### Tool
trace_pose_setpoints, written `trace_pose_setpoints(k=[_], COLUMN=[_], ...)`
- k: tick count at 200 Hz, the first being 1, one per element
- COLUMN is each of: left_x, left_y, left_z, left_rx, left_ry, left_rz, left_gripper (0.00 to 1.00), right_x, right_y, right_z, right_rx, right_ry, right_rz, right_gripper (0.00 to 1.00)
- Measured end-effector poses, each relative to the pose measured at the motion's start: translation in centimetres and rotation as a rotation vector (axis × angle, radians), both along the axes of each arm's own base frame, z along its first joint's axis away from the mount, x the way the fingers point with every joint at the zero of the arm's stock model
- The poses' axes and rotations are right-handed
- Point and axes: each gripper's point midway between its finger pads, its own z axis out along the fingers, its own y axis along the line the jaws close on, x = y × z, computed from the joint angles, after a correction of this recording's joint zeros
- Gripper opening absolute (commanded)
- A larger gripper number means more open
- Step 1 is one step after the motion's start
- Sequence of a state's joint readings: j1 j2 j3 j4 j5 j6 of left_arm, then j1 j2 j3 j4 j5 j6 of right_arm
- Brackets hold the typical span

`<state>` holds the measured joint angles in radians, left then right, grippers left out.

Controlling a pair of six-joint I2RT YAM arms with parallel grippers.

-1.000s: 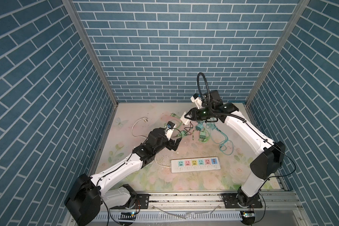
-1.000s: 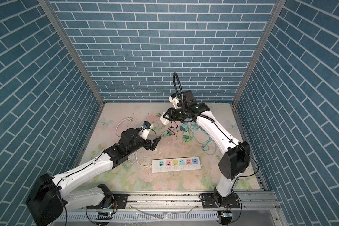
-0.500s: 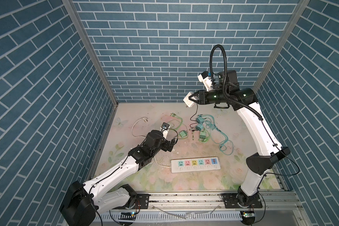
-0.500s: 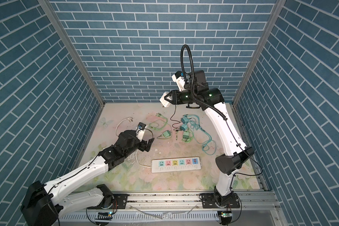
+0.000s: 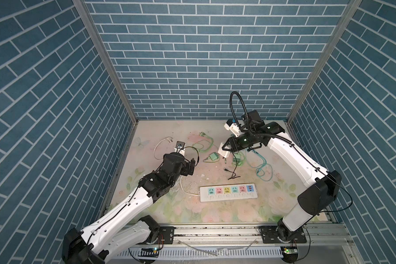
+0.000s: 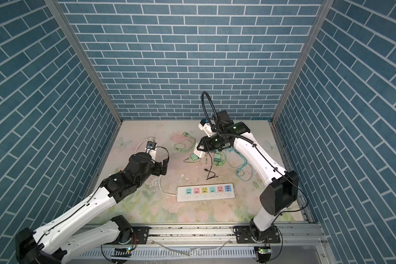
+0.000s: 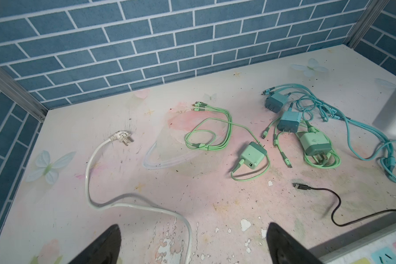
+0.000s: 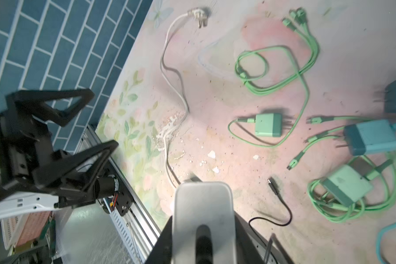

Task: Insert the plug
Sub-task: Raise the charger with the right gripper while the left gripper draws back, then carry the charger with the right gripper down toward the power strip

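Observation:
The plug (image 8: 202,212) is a white adapter block with a black cable (image 5: 234,170) hanging from it to the mat. My right gripper (image 8: 202,228) is shut on it, a black jaw on each side. In both top views the plug (image 5: 223,151) (image 6: 198,152) hangs high over the chargers at mid-back. The white power strip (image 5: 229,193) (image 6: 205,192) with coloured sockets lies flat nearer the front. My left gripper (image 7: 193,230) (image 5: 191,166) stands open and empty above the strip's white cord (image 7: 188,228), left of the strip.
A green charger (image 7: 253,156) with coiled green cable lies at mid-mat. Teal and green chargers (image 7: 288,121) with tangled cables sit to its right. The strip's own three-pin plug (image 7: 122,137) rests at back left. Brick walls (image 5: 192,57) close three sides.
My right arm lifted the plug high, then came down a little, still high above the chargers, the black cable trailing. My left arm drew back slightly to the left, still open.

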<state>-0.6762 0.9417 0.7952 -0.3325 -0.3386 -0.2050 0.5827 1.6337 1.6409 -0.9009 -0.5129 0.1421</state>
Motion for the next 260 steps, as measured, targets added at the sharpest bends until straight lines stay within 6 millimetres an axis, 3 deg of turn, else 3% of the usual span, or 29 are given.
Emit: trace_pose_setpoints(k=[59,95,143,173,189,220,260], left_x=[-1.3,-1.5,-1.9,-2.1,-2.1,-2.2,-2.3], left_y=[1.8,2.2,2.9,3.2,3.3,3.6,3.7], left_z=[0.9,0.6,0.7,0.7,0.6,-0.1,-0.8], left_rx=[-0.066,-0.073,-0.090,-0.105,-0.107,-0.098,-0.088], left_ry=[-0.022,-0.010,-0.014,-0.017,-0.017,-0.008,0.007], left_rz=[0.068,0.086,0.116,0.127,0.135,0.147,0.151], left_gripper=[0.99,1.00,1.00,1.00,1.00,1.00,1.00], right_x=[-3.0,-2.7,2.8,6.9,8.4,9.3,6.7], right_y=[1.2,1.5,2.3,3.7,4.3,5.2,5.3], right_z=[-0.2,0.6,5.6,6.7,5.7,2.1,-3.7], right_rx=[0.005,-0.018,-0.012,-0.020,-0.029,-0.065,-0.169], right_ry=[-0.085,-0.130,-0.322,-0.385,-0.379,-0.297,-0.193], right_rz=[0.051,0.030,-0.118,-0.206,-0.240,-0.277,-0.320], right_gripper=[0.09,0.09,0.12,0.11,0.11,0.10,0.11])
